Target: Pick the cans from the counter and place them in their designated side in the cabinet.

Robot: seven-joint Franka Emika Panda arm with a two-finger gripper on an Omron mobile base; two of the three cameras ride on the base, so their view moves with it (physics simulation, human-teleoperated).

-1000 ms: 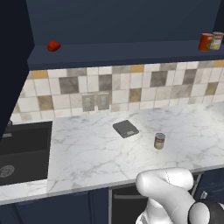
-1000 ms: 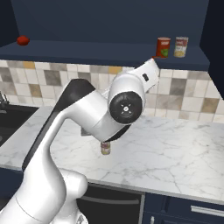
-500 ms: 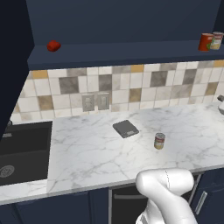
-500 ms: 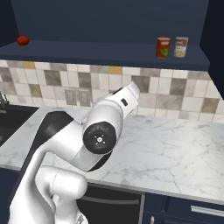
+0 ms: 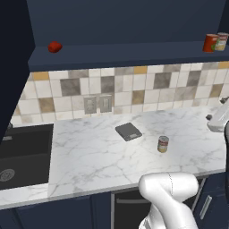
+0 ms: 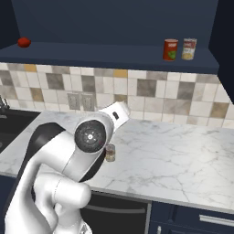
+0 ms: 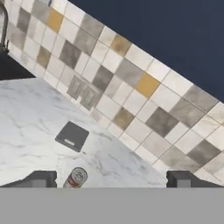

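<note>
- standing upright on the counter (image 5: 89, 156), a small can (image 5: 163, 144) near a dark flat pad (image 5: 129, 131).
- gripper (image 7: 109, 178) spread wide, empty.
- can looks light, rigid, smooth; grasp its round sides mid-height.

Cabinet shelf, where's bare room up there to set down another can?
The cabinet shelf is bare along its long middle, between the small red lump at the left end and the red can near the right. The right end is crowded: a second can stands beside the red one.
</note>
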